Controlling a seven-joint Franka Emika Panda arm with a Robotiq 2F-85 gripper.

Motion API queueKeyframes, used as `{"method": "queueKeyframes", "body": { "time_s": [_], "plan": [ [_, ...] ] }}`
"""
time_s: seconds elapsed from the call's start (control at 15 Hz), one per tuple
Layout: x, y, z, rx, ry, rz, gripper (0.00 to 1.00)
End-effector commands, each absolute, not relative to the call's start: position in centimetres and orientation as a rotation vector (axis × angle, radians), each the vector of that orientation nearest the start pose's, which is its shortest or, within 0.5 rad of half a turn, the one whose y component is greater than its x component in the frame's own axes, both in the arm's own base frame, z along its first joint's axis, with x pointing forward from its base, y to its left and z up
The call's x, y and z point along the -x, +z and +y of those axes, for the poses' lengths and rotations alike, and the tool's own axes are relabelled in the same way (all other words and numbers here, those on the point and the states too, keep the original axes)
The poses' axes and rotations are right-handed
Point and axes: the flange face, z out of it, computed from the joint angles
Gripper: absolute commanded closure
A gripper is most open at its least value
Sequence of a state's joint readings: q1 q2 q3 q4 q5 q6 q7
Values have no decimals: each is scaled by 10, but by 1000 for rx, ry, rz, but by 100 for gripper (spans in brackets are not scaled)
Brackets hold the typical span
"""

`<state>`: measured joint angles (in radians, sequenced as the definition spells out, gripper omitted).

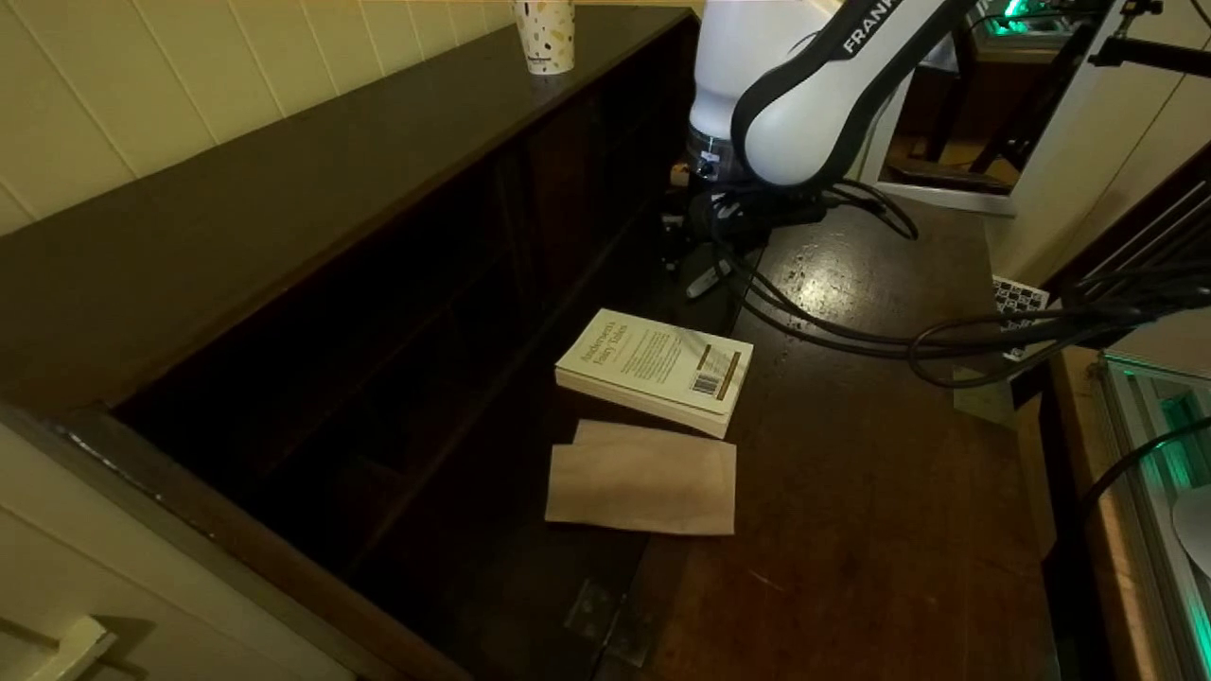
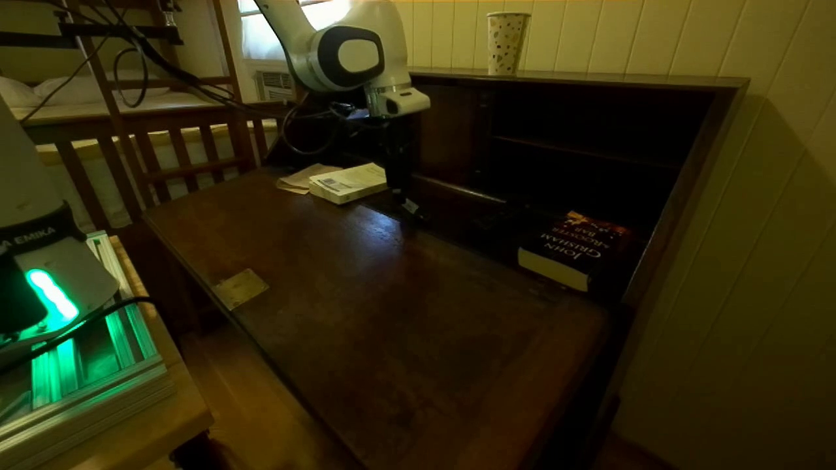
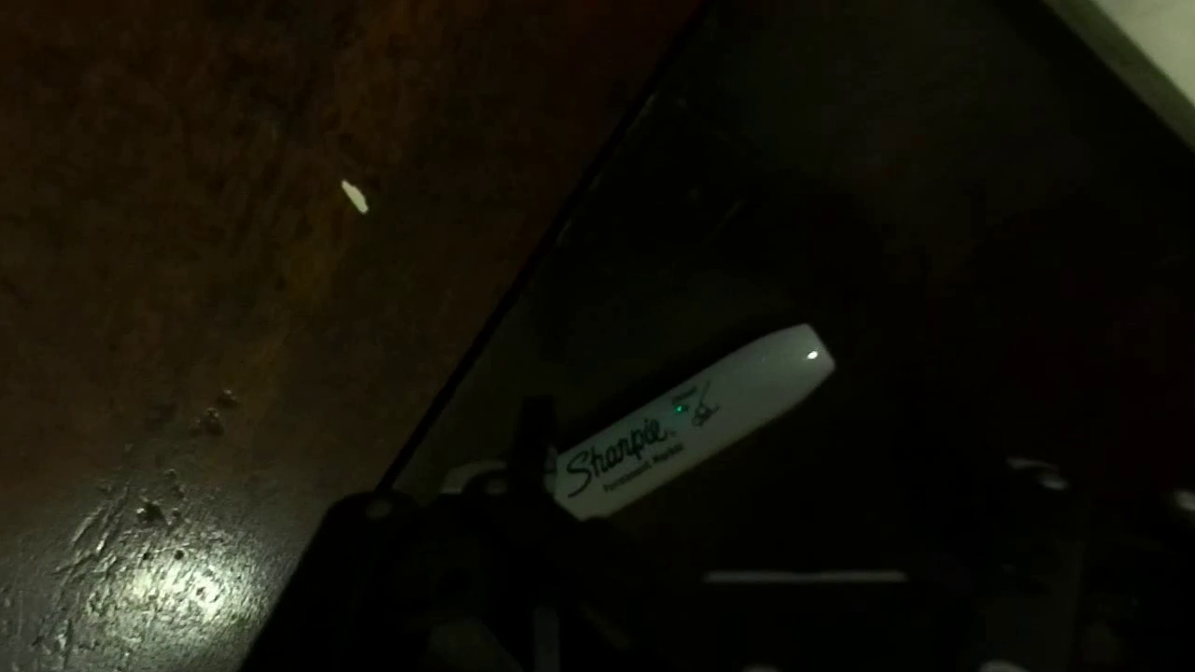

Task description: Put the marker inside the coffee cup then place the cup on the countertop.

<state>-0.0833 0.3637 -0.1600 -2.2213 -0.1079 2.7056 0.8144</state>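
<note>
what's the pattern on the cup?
Scattered tan, yellowish and dark flecks on off-white. The cup shows best in an exterior view, seen whole there.

In the wrist view, between four and five o'clock, the marker (image 3: 695, 425) read "Sharpie" above "Permanent Marker". In an exterior view the white book (image 1: 653, 369), just towards four o'clock, bore "Andersen's Fairy Tales", a barcode (image 1: 707, 382) and fine print too small to read, the robot arm (image 1: 804, 132) said "FRANK", cut off, at one o'clock, and the coffee cup (image 1: 547, 38) near twelve carried illegible lettering. In an exterior view the dark book (image 2: 568, 251) at three o'clock read "JOHN GRISHAM" and "ROOSTER BAR", and the black band (image 2: 46, 228) at nine "A EMIKA"
</note>
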Motion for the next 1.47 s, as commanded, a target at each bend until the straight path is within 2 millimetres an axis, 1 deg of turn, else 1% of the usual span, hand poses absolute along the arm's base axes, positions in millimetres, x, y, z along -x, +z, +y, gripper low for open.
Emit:
{"method": "queueKeyframes", "body": {
  "time_s": [0.0,0.07,0.13,0.27,0.33,0.4,0.53,0.73,0.87,1.07,1.27,1.4],
  "plan": [
    [-558,215,-134,2829,-253,1473,8],
    [-559,214,-134,2829,-253,1475,3],
    [-560,212,-134,2830,-252,1475,3],
    [-562,209,-134,2834,-253,1474,10],
    [-563,208,-133,2835,-252,1470,22],
    [-564,207,-133,2836,-253,1468,38],
    [-565,206,-132,2839,-251,1463,51],
    [-565,207,-131,2841,-249,1459,74],
    [-565,209,-132,2842,-251,1456,85],
    [-564,208,-134,2850,-246,1453,92],
    [-565,208,-133,2861,-243,1437,90],
    [-563,210,-131,2869,-239,1420,91]
  ]
}}
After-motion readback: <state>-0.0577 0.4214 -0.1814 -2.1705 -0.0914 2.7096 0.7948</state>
